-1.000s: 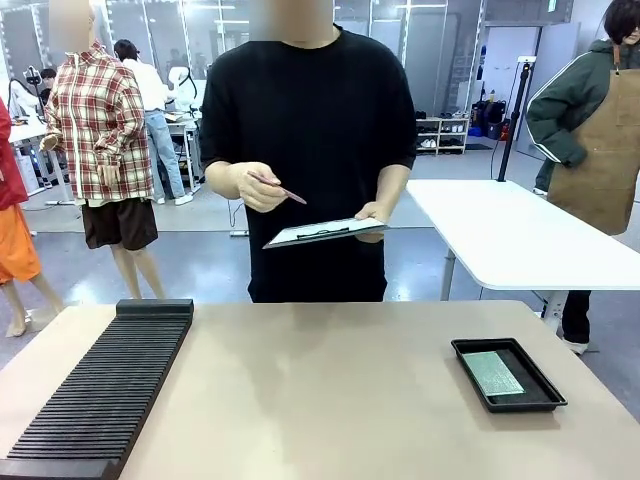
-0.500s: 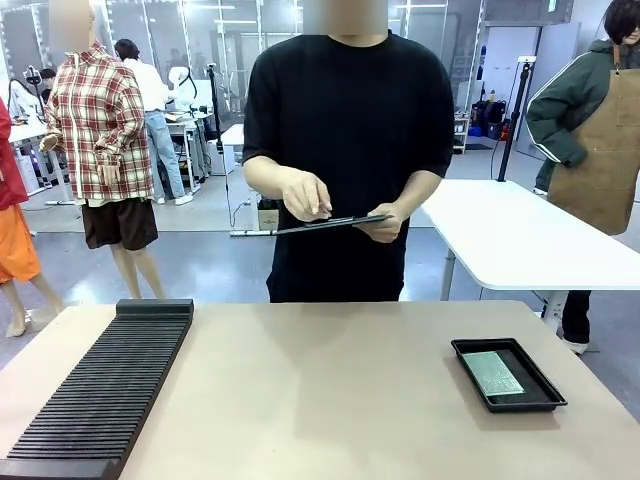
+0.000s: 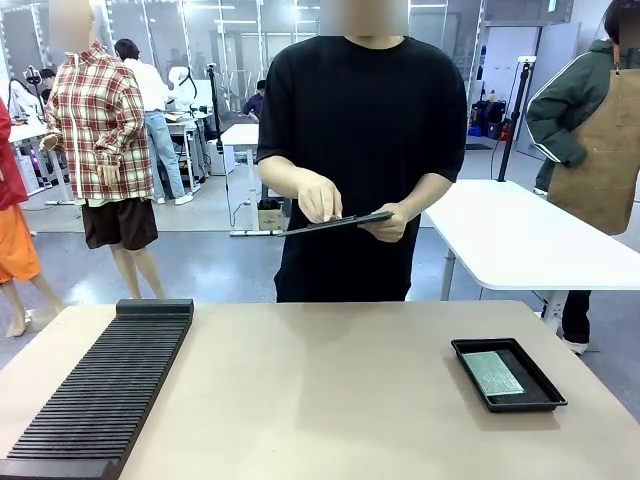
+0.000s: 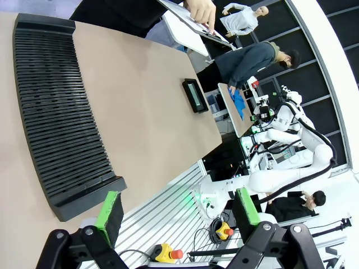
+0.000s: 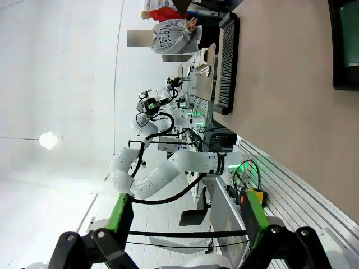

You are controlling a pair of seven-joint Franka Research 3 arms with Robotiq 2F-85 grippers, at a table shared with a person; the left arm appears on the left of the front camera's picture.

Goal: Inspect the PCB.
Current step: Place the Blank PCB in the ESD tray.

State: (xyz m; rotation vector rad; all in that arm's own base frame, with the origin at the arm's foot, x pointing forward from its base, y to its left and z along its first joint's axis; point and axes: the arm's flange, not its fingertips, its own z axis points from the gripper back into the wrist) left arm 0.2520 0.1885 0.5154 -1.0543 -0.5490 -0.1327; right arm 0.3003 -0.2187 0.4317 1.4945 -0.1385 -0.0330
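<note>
Well beyond the left gripper, whose green fingers stand apart around nothing, the PCB lies flat in a shallow black tray on the table. Likewise, the right gripper hangs spread and empty, the tray past its fingertips.
</note>
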